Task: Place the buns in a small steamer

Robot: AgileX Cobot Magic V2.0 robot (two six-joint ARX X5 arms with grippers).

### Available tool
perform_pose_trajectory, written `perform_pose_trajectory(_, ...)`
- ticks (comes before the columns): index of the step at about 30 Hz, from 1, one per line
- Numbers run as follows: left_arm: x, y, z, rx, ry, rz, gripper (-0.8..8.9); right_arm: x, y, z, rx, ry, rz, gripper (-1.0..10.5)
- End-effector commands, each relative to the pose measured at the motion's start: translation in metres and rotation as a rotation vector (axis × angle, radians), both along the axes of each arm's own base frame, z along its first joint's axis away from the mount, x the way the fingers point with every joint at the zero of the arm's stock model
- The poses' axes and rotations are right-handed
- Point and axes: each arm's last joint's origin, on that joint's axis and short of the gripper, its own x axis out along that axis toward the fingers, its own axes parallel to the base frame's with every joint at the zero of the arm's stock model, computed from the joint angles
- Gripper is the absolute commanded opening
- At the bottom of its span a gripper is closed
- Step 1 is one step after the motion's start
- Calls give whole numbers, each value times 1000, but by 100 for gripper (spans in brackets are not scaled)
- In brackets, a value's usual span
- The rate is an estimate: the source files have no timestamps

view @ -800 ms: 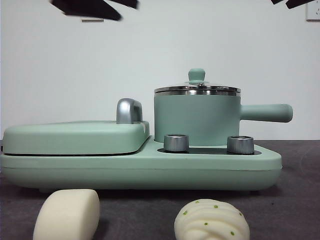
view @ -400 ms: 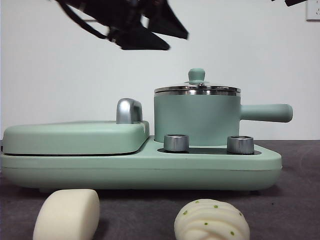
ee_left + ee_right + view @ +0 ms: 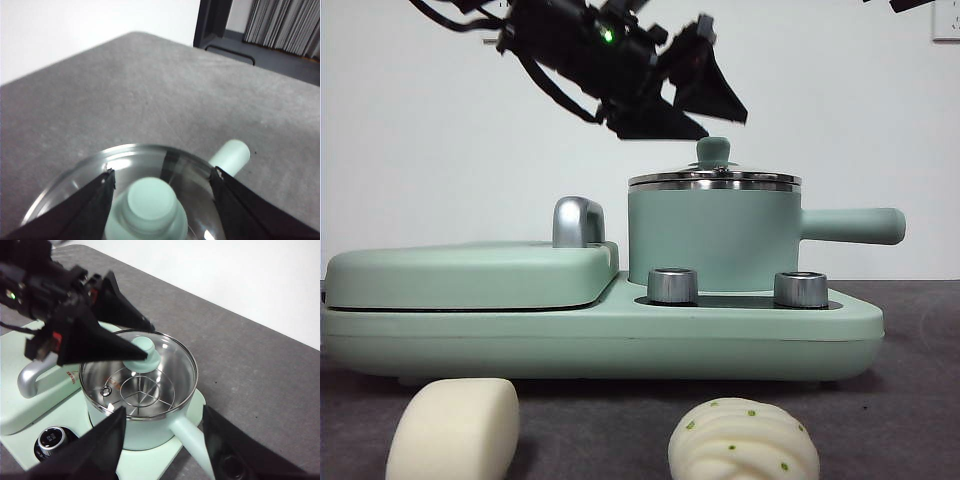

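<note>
While 2 soft buns (image 3: pixel 455 428) lie apart, the left gripper's (image 3: pixel 705 100) spread fingers straddle the steamer's (image 3: pixel 715 235) round knob (image 3: pixel 150 200).

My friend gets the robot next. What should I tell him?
Left gripper: open, jaws either side of the lid's green knob, not closed on it.
Right gripper: open, empty, hovering above the steamer.
Plain bun and speckled bun: both on the table in front of the cooker.
Done: nothing yet; lid on.
Left: lift lid, put both buns in.
</note>
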Motion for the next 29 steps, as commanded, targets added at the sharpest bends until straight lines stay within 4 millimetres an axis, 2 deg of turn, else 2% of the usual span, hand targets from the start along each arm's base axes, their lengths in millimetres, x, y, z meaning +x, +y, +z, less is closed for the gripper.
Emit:
perform_pose_trajectory(1,5,-8,-4,9,-22,-7,309,0,1,7,20,-13,0,245)
perform_pose_trajectory(9,7,-8,-7,23,-16,15,297,0,1,6,20,-12,0,245)
perform_pose_trajectory(13,7,-8,-8,29,-9,14,206,0,1,6,20,-12,0,245)
perform_pose_trajectory(17,6,-8,-11,50,9,12,185,0,1,6,20,-12,0,245)
perform_pose_trajectory(22,5,-7,-13,64,28,12,13,0,1,6,19,-9,0,245)
perform_pose_trajectory(29,5,-7,-12,57,19,11,11,-1,1,4,14,11,0,245)
